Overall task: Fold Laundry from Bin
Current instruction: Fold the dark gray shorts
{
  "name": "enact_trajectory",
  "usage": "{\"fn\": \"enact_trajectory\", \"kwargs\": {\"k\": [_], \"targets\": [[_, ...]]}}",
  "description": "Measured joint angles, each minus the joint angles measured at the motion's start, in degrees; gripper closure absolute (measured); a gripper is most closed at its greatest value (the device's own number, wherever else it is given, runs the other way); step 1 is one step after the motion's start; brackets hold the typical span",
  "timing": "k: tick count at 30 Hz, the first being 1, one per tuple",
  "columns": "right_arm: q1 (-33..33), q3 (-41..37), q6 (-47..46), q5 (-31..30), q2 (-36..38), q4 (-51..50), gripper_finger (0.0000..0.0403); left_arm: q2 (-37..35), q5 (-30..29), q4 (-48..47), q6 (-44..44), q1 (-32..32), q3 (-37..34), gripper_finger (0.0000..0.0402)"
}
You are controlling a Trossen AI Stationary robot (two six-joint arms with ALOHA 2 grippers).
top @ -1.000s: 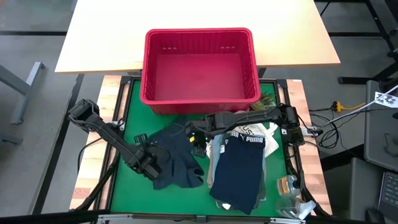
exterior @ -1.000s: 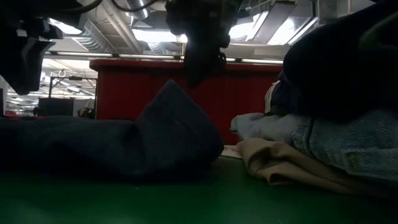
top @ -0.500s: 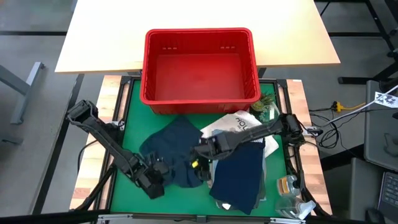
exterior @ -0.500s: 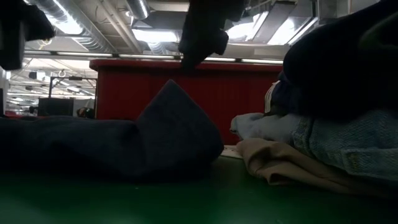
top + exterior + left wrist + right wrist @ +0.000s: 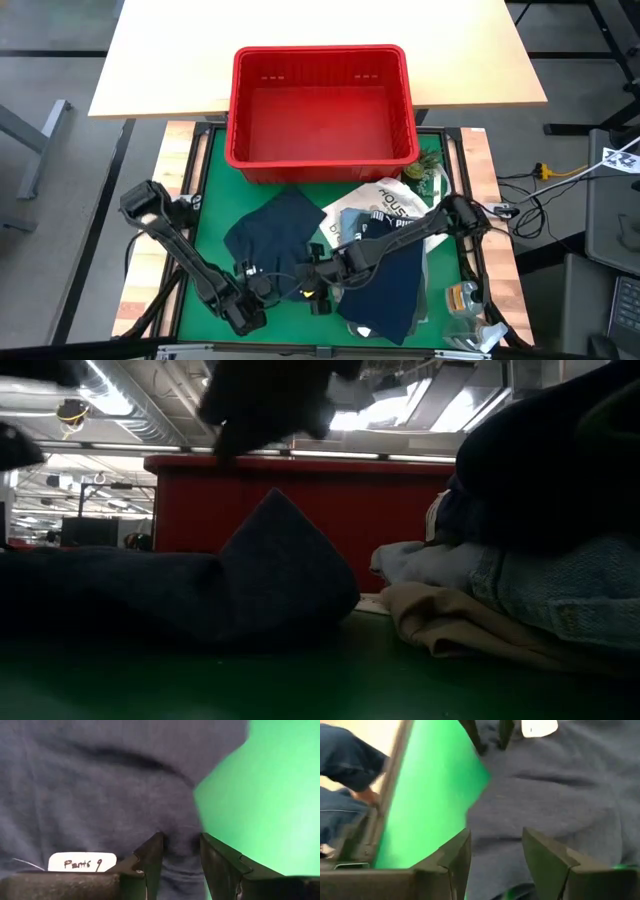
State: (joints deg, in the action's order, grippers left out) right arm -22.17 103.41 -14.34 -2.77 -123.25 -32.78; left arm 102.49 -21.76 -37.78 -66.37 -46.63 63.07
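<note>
A dark navy garment (image 5: 278, 240) lies crumpled on the green mat (image 5: 205, 210), left of centre; in the low view its fold (image 5: 270, 580) rises in front of the red bin (image 5: 320, 100). The bin stands at the mat's far edge. Both grippers hang over the garment's near edge, side by side. My left gripper (image 5: 182, 847) is open and tipped steeply down, with the cloth's edge and bare mat (image 5: 270, 795) in front of its fingers. My right gripper (image 5: 495, 845) is open too, a little to the left gripper's right (image 5: 316, 293). Neither visibly touches the cloth.
A pile on the mat's right holds a white printed tote bag (image 5: 385, 205), navy shorts with a lettered waistband (image 5: 385, 270), a beige garment (image 5: 450, 625) and a light blue one (image 5: 540, 590). Small bottles (image 5: 465, 300) stand at the near right corner. A wooden table (image 5: 180, 50) lies behind the bin.
Both grippers have come down and toward the table's near edge, tipping more steeply downward. The left one has swung toward the right, the right one from the garment's far right part across to its near edge. The garment has stayed put.
</note>
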Motion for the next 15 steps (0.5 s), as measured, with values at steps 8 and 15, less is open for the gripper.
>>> {"fn": "enact_trajectory", "kwargs": {"k": [8, 15], "targets": [[0.08, -0.04, -0.76, 0.84, -5.4, -5.26, 0.0226, 4.49, 7.15, -0.04, 0.86, -1.41, 0.23, 0.0278], [0.08, -0.06, -2.23, 3.31, -6.3, -9.89, 0.0226, 3.85, 13.22, -0.7, 0.94, -3.9, 0.2, 0.0278]]}}
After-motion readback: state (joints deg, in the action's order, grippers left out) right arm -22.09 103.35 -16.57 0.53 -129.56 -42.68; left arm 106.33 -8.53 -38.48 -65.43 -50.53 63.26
